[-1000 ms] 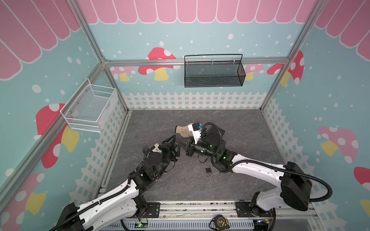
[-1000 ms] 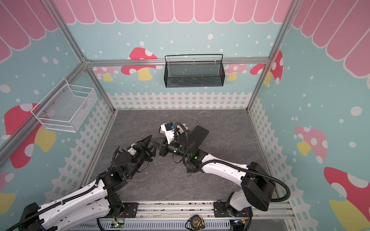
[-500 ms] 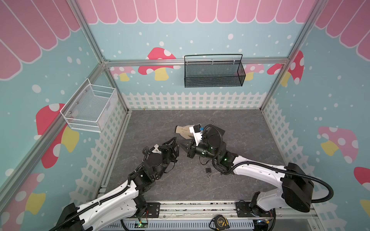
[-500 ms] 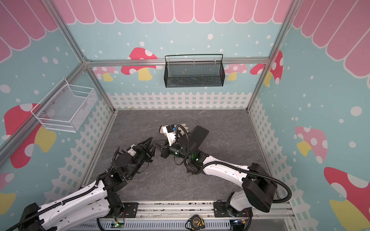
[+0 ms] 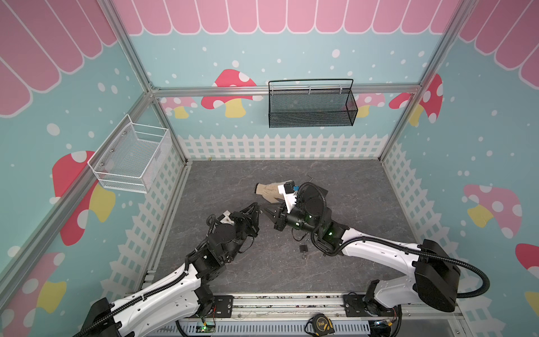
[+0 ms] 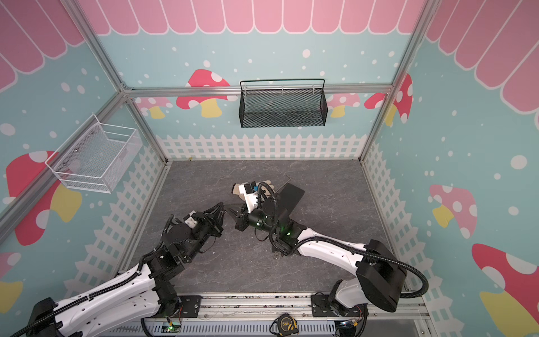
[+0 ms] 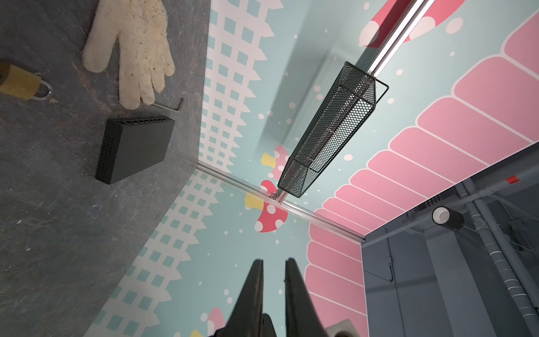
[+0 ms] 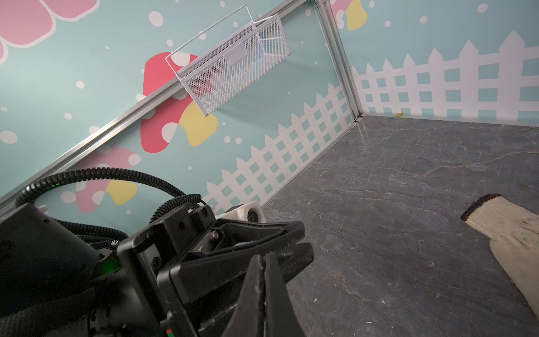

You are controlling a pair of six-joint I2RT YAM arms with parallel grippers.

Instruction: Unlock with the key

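The left end effector (image 7: 274,262) has its fingers drawn in to a slim gap with nothing between them. The right end effector (image 8: 264,256) is pinched fully together. Whether something thin is nipped in that pinch I cannot tell, for no key shows at its tips. In both top views the two stand tip to tip, almost meeting, above the middle of the worktop (image 7: 58,233). That posture reads as a meeting of the arms, probably to pass or re-grip something small, and not as work on the lock itself. A slim gap on one side and a tight pinch on the other would suit a flat key. The padlock (image 7: 20,83), brass and with its shackle seated, appears to lie flat on the worktop just beside the thumb of the glove (image 7: 137,46). Neither end effector touches it. Lying loose like that it would slide or turn under a key, so one arm will likely have to steady it. A dark piece (image 5: 303,248) sits on the worktop close to the right arm. It is too small to name and may be the key or a second lock. The box (image 7: 134,146) and hex key (image 7: 172,105) lie by the glove's fingertips and look like clutter to be left alone.
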